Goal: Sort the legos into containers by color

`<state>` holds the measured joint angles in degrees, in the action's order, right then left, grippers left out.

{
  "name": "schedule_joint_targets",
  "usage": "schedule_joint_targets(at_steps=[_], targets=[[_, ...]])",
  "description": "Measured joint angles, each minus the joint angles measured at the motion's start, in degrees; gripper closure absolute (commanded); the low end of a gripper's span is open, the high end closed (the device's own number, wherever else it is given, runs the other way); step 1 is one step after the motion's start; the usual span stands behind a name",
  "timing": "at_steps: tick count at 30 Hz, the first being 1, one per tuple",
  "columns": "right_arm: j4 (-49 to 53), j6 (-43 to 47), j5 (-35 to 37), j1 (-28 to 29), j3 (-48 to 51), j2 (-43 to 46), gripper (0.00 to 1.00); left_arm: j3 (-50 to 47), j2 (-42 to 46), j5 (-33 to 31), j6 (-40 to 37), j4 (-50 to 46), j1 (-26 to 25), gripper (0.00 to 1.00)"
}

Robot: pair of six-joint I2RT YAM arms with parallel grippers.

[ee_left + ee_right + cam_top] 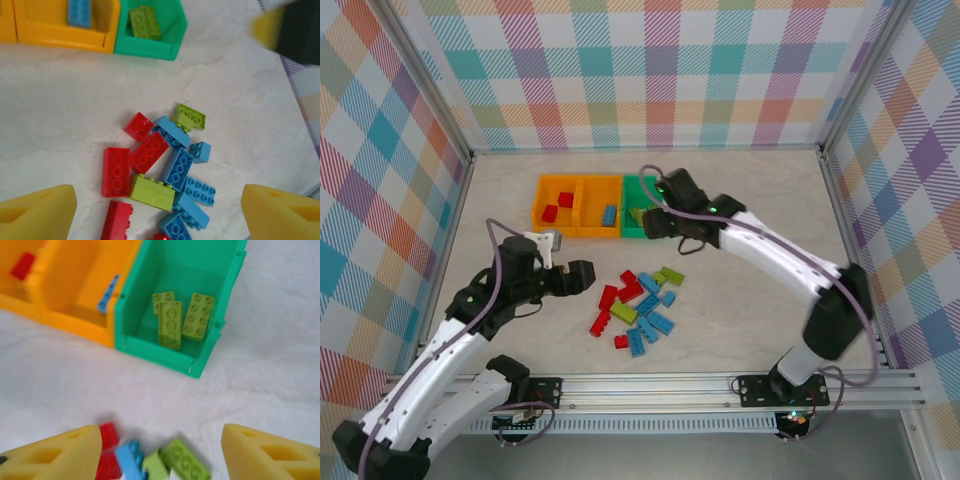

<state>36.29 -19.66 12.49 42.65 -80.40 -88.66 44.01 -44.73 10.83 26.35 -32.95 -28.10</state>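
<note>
A loose pile of red, light blue and lime legos [638, 303] lies mid-table. Three containers stand in a row behind it: a left orange bin [542, 190] with red bricks [557, 206], a middle orange bin [600, 181] with a blue brick [609, 214], and a green bin [165, 352] holding three lime bricks [170, 322]. My left gripper [590, 276] hangs open at the pile's left edge, its yellow fingers [45, 210] wide on either side of the bricks, touching none. My right gripper [160, 432] is open and empty, just in front of the green bin.
Checkered walls enclose the table on three sides. A metal rail [650, 385] with the arm bases runs along the near edge. Bare tabletop [760, 200] lies right of the bins, between the bins and the pile, and left of the pile.
</note>
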Motion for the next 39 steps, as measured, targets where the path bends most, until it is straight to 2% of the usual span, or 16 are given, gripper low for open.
schedule_joint_targets(at_steps=[4,7,11,17,21,28,35,39], targets=[[-0.74,-0.72,-8.02,0.00,10.86,13.75,0.28,0.11,-9.07,-4.61,10.67,1.90,-5.18,0.21],[-0.44,-0.87,-13.51,0.00,16.94,18.75,0.27,1.27,-19.47,-7.10,14.73,2.78,-8.70,0.23],[1.05,-1.11,-16.65,0.00,21.09,20.92,0.27,4.59,-32.20,-9.05,15.85,3.78,-10.62,0.28],[1.46,-1.31,-17.51,0.00,21.86,22.45,0.25,12.37,-43.60,-12.39,14.73,4.63,-10.82,0.29],[1.51,-1.29,-17.49,0.00,21.86,22.97,0.24,17.11,-49.53,-12.92,14.51,5.18,-10.84,0.29],[1.51,-1.44,-17.03,0.00,22.05,24.00,0.23,22.05,-58.60,-12.94,14.69,5.44,-10.84,0.38],[1.75,-2.19,-15.67,0.00,23.56,26.36,0.22,22.34,-60.81,-11.93,15.91,4.59,-10.84,0.41],[1.77,-2.40,-15.02,0.00,23.58,26.60,0.22,22.93,-61.31,-12.04,16.28,3.56,-10.82,0.49]])
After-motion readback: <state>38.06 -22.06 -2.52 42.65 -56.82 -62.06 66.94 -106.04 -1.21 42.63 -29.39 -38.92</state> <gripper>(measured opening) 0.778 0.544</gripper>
